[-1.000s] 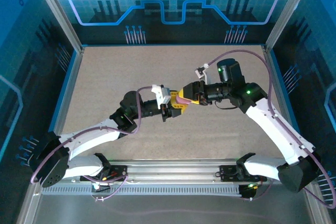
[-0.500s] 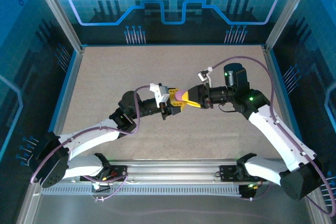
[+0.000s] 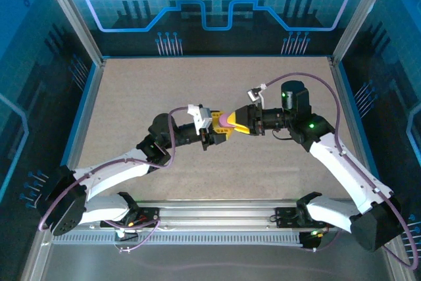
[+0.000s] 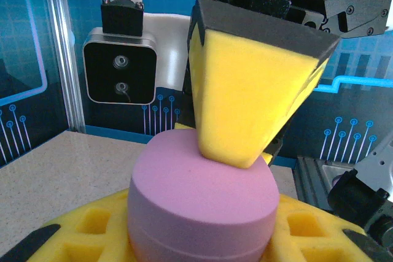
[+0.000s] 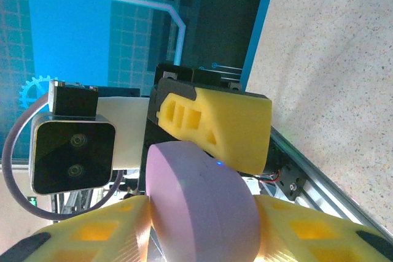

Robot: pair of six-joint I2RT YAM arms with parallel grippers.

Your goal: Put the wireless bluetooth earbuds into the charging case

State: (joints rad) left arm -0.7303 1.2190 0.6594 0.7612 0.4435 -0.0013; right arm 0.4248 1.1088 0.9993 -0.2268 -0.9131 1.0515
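Your left gripper (image 3: 219,130) and right gripper (image 3: 235,122) both clamp the purple case (image 4: 202,200). Opposing pulls may break one grip, dropping it to the table (image 3: 131,97) below.

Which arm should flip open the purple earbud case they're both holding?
Probably the right. The left gripper clamps the purple charging case low on its body, steadying it. The right gripper has a yellow finger pressing on the case's closed top, so it seems better placed to lift the lid.

Lilac charging case (image 4: 199,204), lid closed.
Rounded case, smooth and matte, held in the air above the worktop (image 3: 164,90).
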